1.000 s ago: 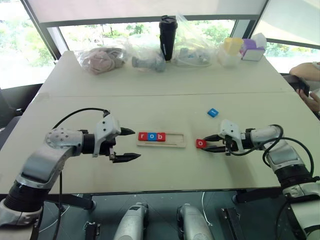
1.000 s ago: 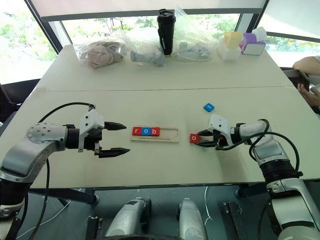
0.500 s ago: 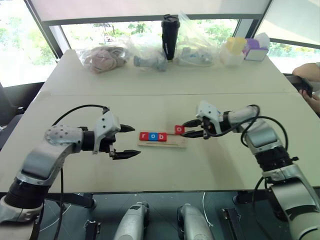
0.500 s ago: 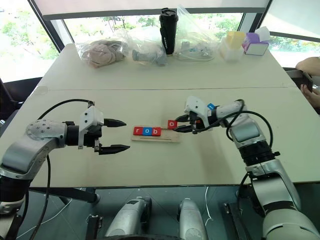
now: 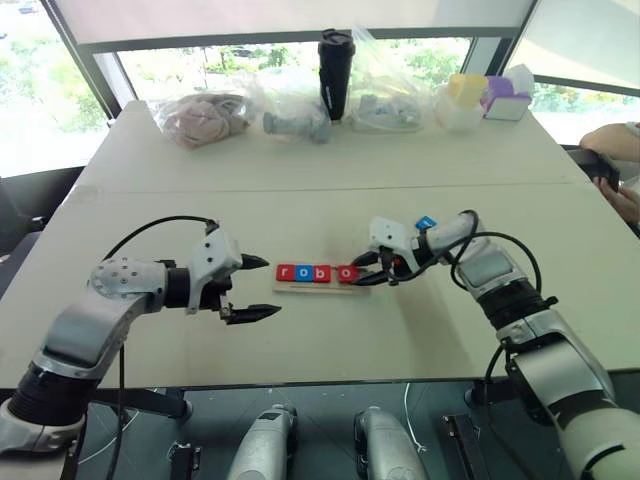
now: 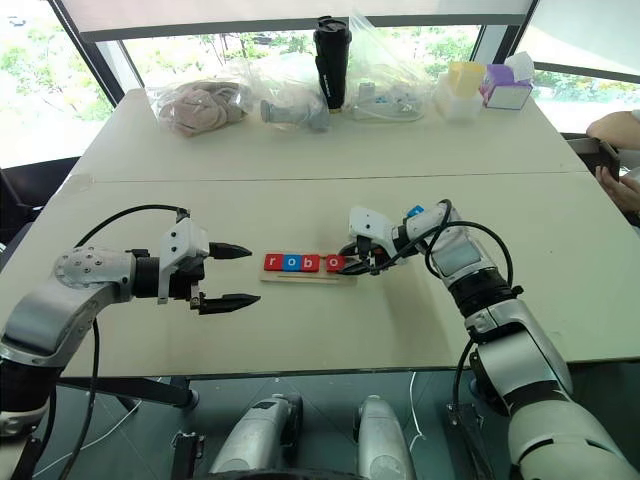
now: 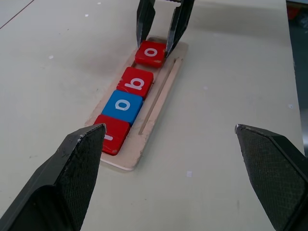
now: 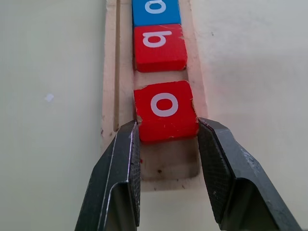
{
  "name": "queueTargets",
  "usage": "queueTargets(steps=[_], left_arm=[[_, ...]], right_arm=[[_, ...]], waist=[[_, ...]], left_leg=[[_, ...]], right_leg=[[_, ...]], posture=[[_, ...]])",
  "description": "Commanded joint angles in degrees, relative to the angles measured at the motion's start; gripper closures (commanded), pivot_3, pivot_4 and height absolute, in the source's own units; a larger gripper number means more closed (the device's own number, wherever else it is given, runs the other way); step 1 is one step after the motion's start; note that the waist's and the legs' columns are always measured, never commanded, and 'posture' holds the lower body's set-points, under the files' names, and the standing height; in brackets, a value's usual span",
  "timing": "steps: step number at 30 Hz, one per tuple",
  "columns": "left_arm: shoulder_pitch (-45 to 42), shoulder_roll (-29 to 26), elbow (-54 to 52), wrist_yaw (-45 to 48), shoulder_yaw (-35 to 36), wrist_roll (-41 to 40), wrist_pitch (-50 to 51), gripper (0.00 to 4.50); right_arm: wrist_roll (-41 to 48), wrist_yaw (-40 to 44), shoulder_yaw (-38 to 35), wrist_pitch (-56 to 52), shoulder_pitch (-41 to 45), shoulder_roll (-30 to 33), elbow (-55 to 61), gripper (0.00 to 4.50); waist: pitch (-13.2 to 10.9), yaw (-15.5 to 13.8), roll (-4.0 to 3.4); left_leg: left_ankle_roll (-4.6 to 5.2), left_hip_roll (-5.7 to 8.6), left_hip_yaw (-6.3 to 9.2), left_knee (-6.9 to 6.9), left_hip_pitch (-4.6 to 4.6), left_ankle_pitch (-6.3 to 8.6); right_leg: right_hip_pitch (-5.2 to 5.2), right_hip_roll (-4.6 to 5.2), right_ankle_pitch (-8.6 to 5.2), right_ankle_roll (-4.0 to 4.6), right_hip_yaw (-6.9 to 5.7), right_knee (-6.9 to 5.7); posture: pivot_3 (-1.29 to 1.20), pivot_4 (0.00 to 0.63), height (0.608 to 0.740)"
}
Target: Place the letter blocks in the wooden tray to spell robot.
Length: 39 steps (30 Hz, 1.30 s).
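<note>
The wooden tray (image 5: 322, 290) lies at the table's middle with red "r" (image 5: 286, 272), blue "o" (image 5: 304, 272) and red "b" (image 5: 321, 272) in a row in its slot. My right gripper (image 8: 167, 126) is shut on a red "o" tile (image 8: 164, 109), holding it by two opposite edges over the slot's fourth place, a small gap from the "b" (image 8: 159, 45). A blue tile (image 6: 415, 211) lies on the table behind my right forearm. Left of the tray my left gripper (image 5: 265, 288) hovers open, holding nothing and pointing at the tray's end.
Along the table's far edge stand plastic bags (image 5: 205, 115), a black tumbler (image 5: 336, 75) and small boxes (image 5: 505, 100). A person's hand (image 5: 610, 150) rests at the right edge. Bare tabletop lies in front of the tray.
My right gripper has carried the red "o" leftward from the table right of the tray to the slot beside the "b". The left arm has stayed put.
</note>
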<state>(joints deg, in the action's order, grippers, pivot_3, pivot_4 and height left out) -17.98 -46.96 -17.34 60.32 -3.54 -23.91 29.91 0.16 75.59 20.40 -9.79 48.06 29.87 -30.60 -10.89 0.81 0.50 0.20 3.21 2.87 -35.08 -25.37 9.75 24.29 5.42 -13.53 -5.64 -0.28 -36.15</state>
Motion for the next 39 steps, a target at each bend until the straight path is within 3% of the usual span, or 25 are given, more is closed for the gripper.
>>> queueTargets(steps=[1, 20, 27, 34, 39], left_arm=[[0.3, -0.1, -1.9, -0.6, 1.4, -0.5, 0.1, 0.0], [-0.9, 0.6, -0.1, -0.6, 0.4, 0.0, -0.8, 0.0], [-1.0, 0.7, 0.5, -0.5, 0.3, 0.3, -1.2, 0.0], [-1.0, 1.0, 0.6, -0.5, 0.4, 0.7, -1.4, 0.0], [-0.6, 0.6, -1.1, -0.4, 2.1, -1.1, -0.1, 0.0]], right_arm=[[-0.5, 0.0, -0.2, 0.9, 1.8, -1.1, -0.4, 3.36], [-0.7, -2.1, -0.9, -1.4, 0.2, -2.8, 4.0, 3.36], [-0.4, -2.7, -1.2, -2.7, -0.6, -2.3, 7.6, 0.06], [0.8, -6.1, -4.4, -3.0, 0.4, -2.3, 8.8, 0.06], [0.0, -23.7, -14.0, -3.7, 0.5, -2.1, 6.8, 0.06]], waist=[[0.0, 0.0, 0.0], [0.0, 0.0, 0.0], [0.0, 0.0, 0.0], [0.0, 0.0, 0.0], [0.0, -0.2, 0.0]], left_leg=[[0.0, 0.0, 0.0, 0.0, 0.0, 0.0], [-0.01, 0.0, 0.0, 0.0, 0.01, -0.01], [-0.01, 0.0, 0.0, 0.01, 0.01, -0.01], [-0.01, 0.0, 0.0, 0.0, 0.01, -0.01], [-0.04, 0.0, 0.01, 0.0, 0.0, 0.0]], right_leg=[[0.0, 0.0, 0.0, 0.0, 0.0, 0.0], [0.01, -0.02, 0.02, -0.04, 0.0, -0.03], [0.01, -0.02, 0.08, -0.14, 0.0, -0.03], [0.02, -0.02, 0.08, -0.15, 0.0, -0.03], [0.02, 0.0, 0.08, -0.13, 0.01, -0.03]], posture=[[0.0, 0.15, 0.74], [0.0, 0.15, 0.74], [0.0, 0.15, 0.74], [0.0, 0.15, 0.74], [0.0, 0.15, 0.74]])
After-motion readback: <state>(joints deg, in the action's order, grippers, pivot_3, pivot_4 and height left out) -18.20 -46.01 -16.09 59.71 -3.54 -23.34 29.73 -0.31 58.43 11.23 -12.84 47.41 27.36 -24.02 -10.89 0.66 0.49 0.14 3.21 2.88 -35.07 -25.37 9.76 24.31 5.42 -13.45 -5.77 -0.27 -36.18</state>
